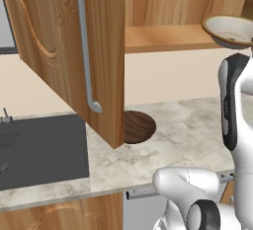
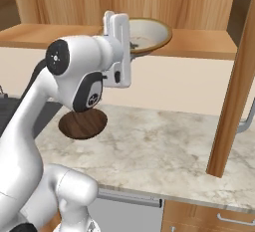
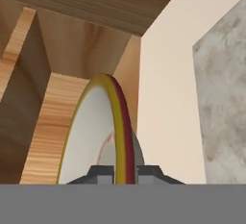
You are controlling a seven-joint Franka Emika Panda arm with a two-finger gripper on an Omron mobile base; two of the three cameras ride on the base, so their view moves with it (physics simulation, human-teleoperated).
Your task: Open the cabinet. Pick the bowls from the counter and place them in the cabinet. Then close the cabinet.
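Here the gripper (image 3: 126,172) is pinched nearly shut on the rim of the white bowl (image 2: 147,36), one dark fingertip on each side of the rim in the hand view. In the right base view the bowl reaches out beyond the hand at the front lip of the cabinet shelf (image 2: 199,44), its far part over the shelf board; whether it touches the wood cannot be told. In the left base view the same bowl (image 1: 230,29) sits at the level of the shelf's front edge (image 1: 163,39).

Below the hand, well apart from it, the dark wooden bowl (image 2: 82,124) rests on the marbled counter (image 2: 159,146). An open cabinet door (image 1: 69,51) with its long grey bar handle (image 1: 86,46) hangs to the hand's left, partly covering that bowl (image 1: 138,126) in the left base view. The other open door (image 2: 234,91) stands to the hand's right. A dark sink basin (image 1: 42,150) lies further left, beyond the door.
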